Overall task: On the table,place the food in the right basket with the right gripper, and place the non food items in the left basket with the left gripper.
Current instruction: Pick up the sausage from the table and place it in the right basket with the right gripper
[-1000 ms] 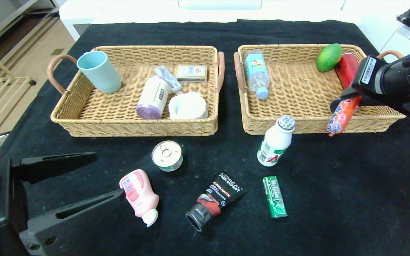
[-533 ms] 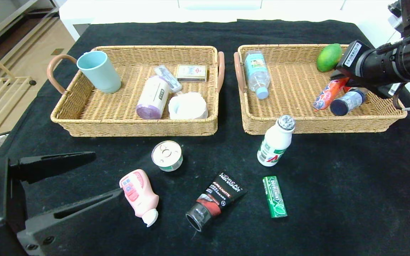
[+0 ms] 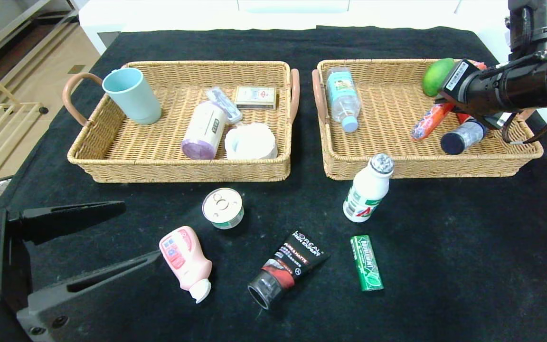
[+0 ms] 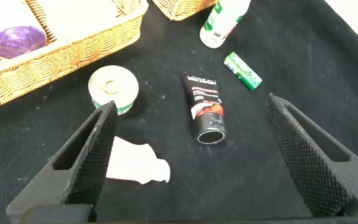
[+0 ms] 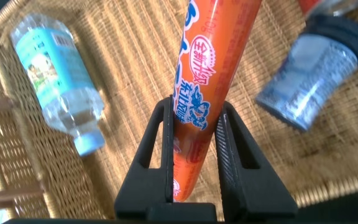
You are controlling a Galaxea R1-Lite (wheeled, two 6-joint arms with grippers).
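My right gripper (image 3: 444,108) is shut on an orange sausage stick (image 3: 426,122) and holds it tilted above the right side of the right basket (image 3: 397,167). In the right wrist view the sausage (image 5: 207,56) sits between the jaws of that gripper (image 5: 196,109), over the wicker floor. My left gripper (image 3: 141,232) is open and empty at the front left, next to a pink squeeze bottle (image 3: 186,262). In the left wrist view the left gripper (image 4: 190,106) is spread wide over the pink bottle (image 4: 132,169) and a black L'Oreal tube (image 4: 205,106).
On the black table lie a tin can (image 3: 223,208), the L'Oreal tube (image 3: 287,268), a green gum pack (image 3: 366,262) and an upright white drink bottle (image 3: 367,189). The right basket holds a water bottle (image 3: 343,97), a mango (image 3: 436,76) and a dark-capped bottle (image 3: 463,135). The left basket (image 3: 178,172) holds several items.
My right gripper has carried the sausage from the basket's front right edge back and inward over the basket. The left gripper has barely moved.
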